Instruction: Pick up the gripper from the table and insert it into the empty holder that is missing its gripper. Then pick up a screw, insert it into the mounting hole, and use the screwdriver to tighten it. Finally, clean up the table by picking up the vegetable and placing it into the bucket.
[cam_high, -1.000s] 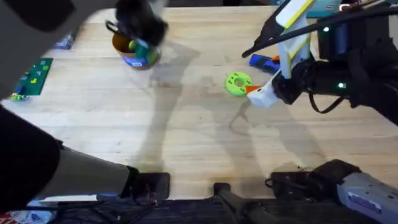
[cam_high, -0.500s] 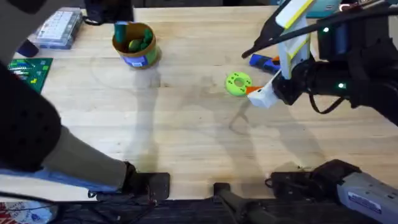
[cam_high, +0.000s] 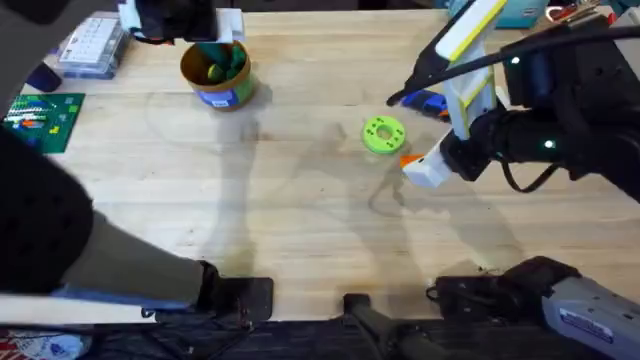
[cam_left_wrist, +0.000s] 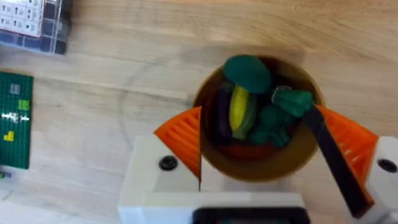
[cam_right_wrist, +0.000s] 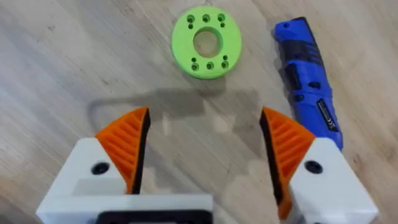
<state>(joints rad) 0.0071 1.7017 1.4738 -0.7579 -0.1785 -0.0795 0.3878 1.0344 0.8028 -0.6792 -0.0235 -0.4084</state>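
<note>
Blue screwdriver (cam_right_wrist: 308, 87) (label unreadable) beside green disc (cam_right_wrist: 206, 42)

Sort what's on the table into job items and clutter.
Job items: bucket holding the toy vegetables; blue screwdriver; left gripper open around the bucket; right gripper open over bare wood.

Clutter: lime-green disc; green board; clear plastic case.

Bare table (cam_high: 300, 200) mid-way (disc (cam_high: 382, 134) beyond)
</note>
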